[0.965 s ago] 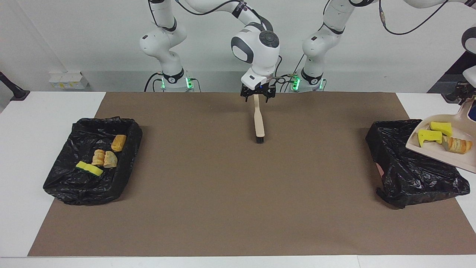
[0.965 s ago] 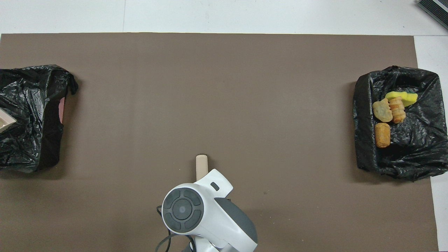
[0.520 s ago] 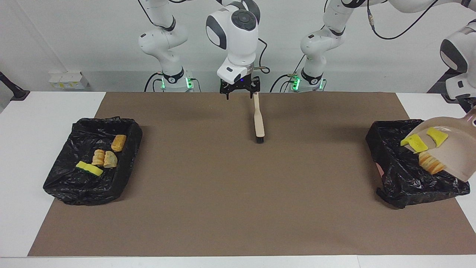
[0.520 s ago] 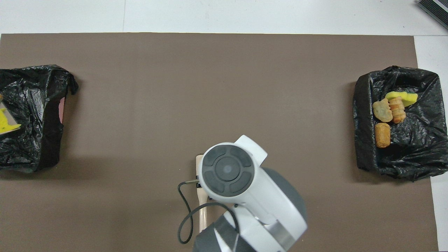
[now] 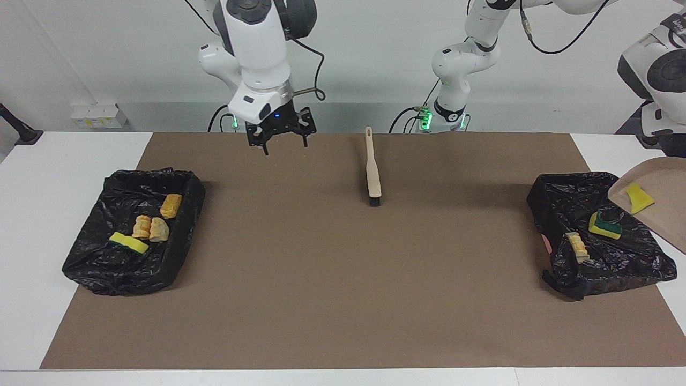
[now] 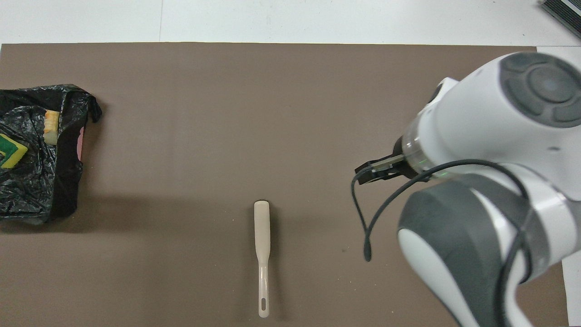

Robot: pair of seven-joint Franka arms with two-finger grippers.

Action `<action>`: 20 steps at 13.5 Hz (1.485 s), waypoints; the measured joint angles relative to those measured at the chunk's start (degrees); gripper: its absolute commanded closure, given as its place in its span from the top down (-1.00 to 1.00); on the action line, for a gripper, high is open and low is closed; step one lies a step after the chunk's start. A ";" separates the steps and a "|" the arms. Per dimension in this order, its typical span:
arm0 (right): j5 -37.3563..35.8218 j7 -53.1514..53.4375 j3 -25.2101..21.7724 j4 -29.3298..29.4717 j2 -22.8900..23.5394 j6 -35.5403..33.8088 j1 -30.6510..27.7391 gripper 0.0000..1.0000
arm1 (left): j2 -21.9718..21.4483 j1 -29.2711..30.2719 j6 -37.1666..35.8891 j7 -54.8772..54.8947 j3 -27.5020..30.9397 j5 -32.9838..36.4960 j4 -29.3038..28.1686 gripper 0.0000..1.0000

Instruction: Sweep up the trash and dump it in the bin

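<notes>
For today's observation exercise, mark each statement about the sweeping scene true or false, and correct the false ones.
1. The brush lies on the mat, held by no gripper. True.
2. The dustpan is empty. False: one yellow sponge piece is on it.
3. The right gripper is open and holds nothing. True.
4. Both bins hold only sponges. False: the bin at the right arm's end also holds tan bread chunks.
</notes>
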 measured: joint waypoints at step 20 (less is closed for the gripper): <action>-2.53 -13.08 -8.40 0.24 -1.51 -1.26 -12.28 1.00 | 0.08 -6.52 -9.62 -28.44 -0.62 -30.72 6.19 -1.00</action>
